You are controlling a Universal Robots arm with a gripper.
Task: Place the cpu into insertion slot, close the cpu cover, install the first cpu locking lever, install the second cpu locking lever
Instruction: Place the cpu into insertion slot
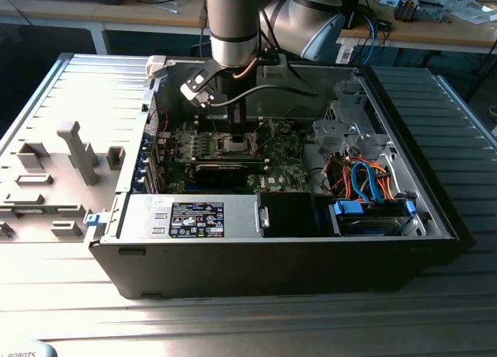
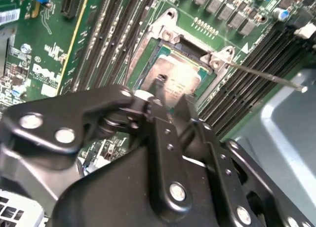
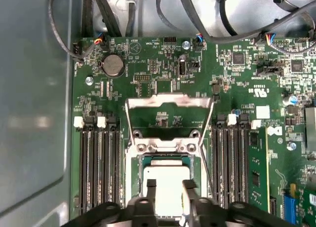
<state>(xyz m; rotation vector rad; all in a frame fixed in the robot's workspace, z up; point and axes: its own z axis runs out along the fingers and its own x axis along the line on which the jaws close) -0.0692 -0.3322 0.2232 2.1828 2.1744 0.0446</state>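
Note:
The cpu point(image 3: 165, 197) lies flat in the insertion slot point(image 3: 132, 163), silver top up; the second wrist view shows the cpu point(image 2: 185, 74) inside the slot's metal rim point(image 2: 147, 56). The cpu cover point(image 3: 168, 102) is swung open, standing up past the slot's far edge, with green board visible through its window. My gripper point(image 3: 169, 186) hangs just above the chip, its black fingertips point(image 3: 150, 185) apart with nothing between them; the gripper point(image 2: 172, 96) looks the same in the second wrist view. A thin locking lever point(image 2: 266, 76) sticks out raised beside the slot. In the exterior view the gripper point(image 1: 235, 132) reaches down into the open case.
Black memory slots point(image 3: 98, 168) flank the slot on both sides. A long black card point(image 1: 221, 171) lies across the motherboard point(image 1: 279, 167) nearer the case front. Cables point(image 1: 365, 178) and a drive bay sit at the exterior view's right. The case wall point(image 3: 34, 113) rises close beside the board.

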